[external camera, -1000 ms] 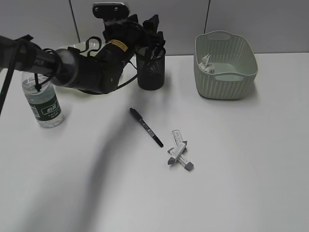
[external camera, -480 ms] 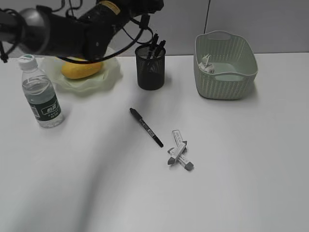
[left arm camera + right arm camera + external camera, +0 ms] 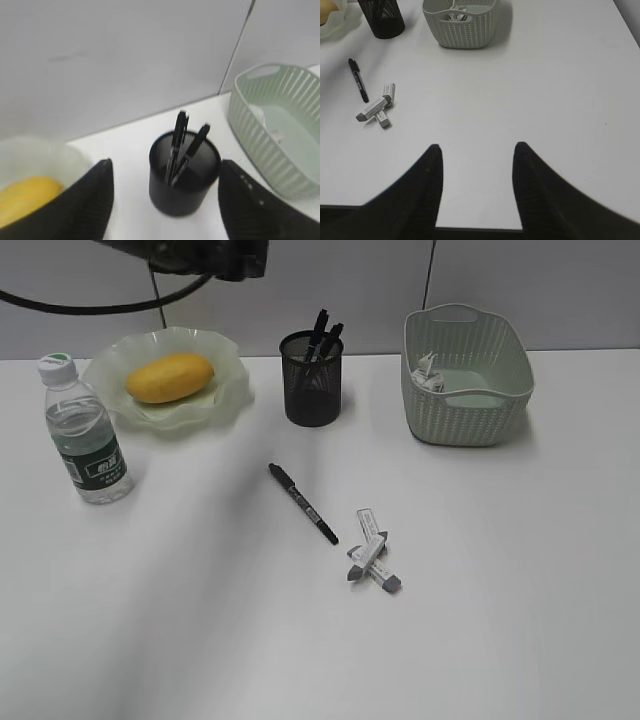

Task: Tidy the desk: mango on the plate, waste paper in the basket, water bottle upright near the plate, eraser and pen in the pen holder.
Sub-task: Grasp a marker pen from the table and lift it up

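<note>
Loose black pen point(image 3: 302, 502) with a printed barrel, lying flat on the plain white worktop point(image 3: 520, 620) below and ahead of the left tool point(image 3: 165, 200), in front of the black wire-mesh cylindrical pen holder point(image 3: 184, 172). Just beyond the pen's tip, three grey-and-white sleeved erasers point(image 3: 371, 562) lie crossed and touching. The left tool hangs above the holder, jaws released and empty; two pens point(image 3: 184, 147) stand in the holder. The right tool point(image 3: 476, 187) hovers well up at the near edge, jaws apart, holding nothing; pen and erasers lie to its far left. Judged step: fetch the loose pen. A sound grasp descends vertically, jaws straddling the barrel crosswise at mid-length, clear of the erasers. Oval yellow mango point(image 3: 170, 377) on the ruffled pale green plate point(image 3: 225, 400); clear bottle point(image 3: 84, 443) upright beside it; crumpled paper point(image 3: 428, 371) inside the woven-pattern green basket point(image 3: 468, 405).
</note>
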